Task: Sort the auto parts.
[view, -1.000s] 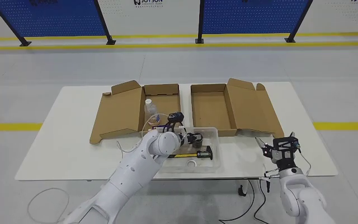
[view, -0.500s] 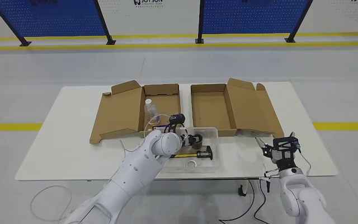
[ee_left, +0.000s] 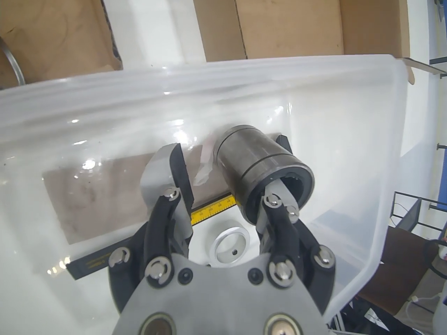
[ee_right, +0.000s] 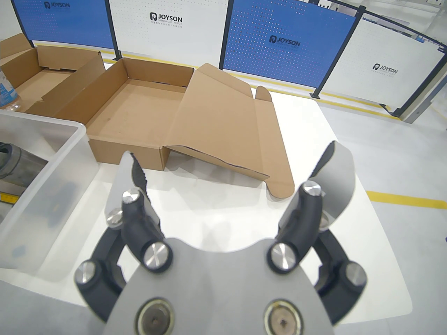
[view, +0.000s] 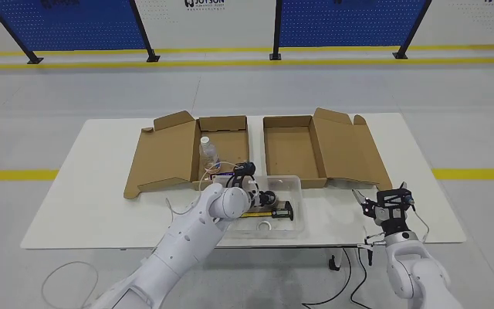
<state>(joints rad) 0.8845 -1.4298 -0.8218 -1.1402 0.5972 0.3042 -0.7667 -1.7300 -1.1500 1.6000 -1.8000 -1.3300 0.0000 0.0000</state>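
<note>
A dark steel cylinder [ee_left: 260, 172] with a hollow bore sits in the clear plastic bin [view: 297, 182], at my left gripper [ee_left: 228, 151]. The gripper is open: one finger runs into the bore, and the other finger [ee_left: 174, 169] stands apart from the cylinder's side. From above, the left gripper [view: 258, 193] is inside the bin. A black-and-yellow ruler tool [view: 275, 211] and a silver disc [ee_left: 230, 247] lie on the bin floor. My right gripper [ee_right: 230, 165] hangs open over bare table to the right of the bin, holding nothing.
Two open cardboard boxes lie behind the bin, the left box [view: 228, 143] and the right box [view: 289, 151], each with its lid folded outward. A plastic bottle [view: 206, 151] stands in the left box. The table's front edge is close to the bin.
The left arm has shifted slightly forward and to the right within the bin. The right arm has kept still.
</note>
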